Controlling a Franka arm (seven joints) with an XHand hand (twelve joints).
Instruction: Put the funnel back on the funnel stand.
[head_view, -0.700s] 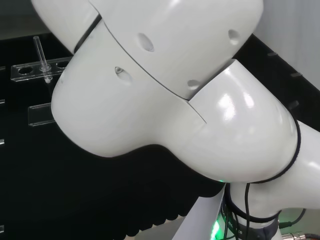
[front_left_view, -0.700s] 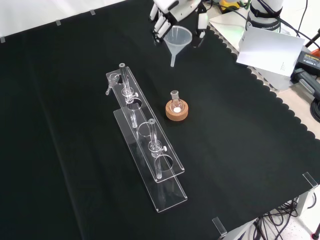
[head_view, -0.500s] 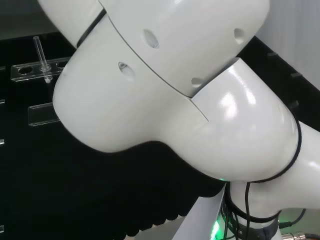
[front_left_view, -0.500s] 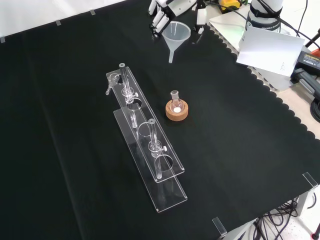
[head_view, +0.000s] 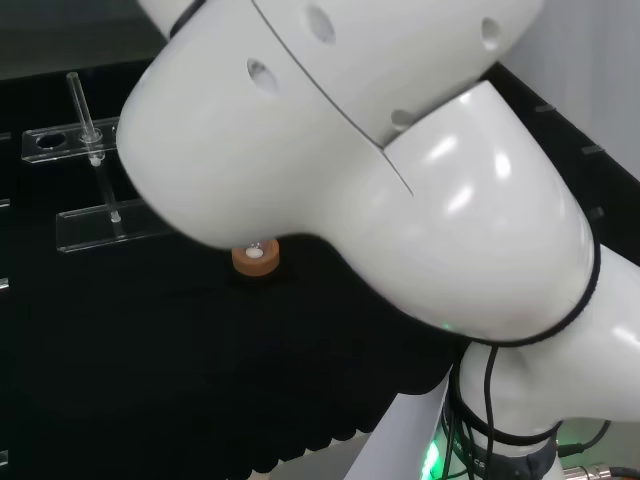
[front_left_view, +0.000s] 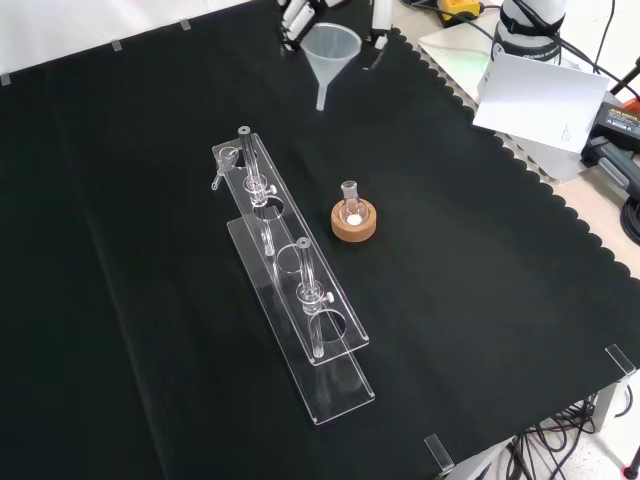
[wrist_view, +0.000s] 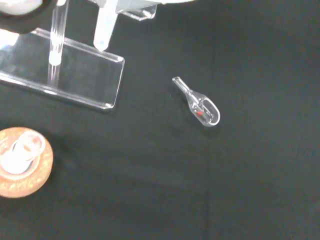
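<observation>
In the front view, from left: the clear funnel stand (front_left_view: 290, 300) stands mid-cloth with open holes, apparently awaiting its piece; just right of it, a small flask (front_left_view: 349, 195) sits upright in a cork ring (front_left_view: 354, 222). At the far edge, above both, the hand (front_left_view: 296, 18) carries the funnel (front_left_view: 329, 52) clear of the cloth, spout down, fingers curled round its rim

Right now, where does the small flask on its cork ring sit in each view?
Head view: the flask peeks out just below the arm's white link, left of centre.
Front view: flask near centre, right of the clear rack.
Wrist view: flask beside the rack's base plate.
Shared landmark: the rack.
</observation>
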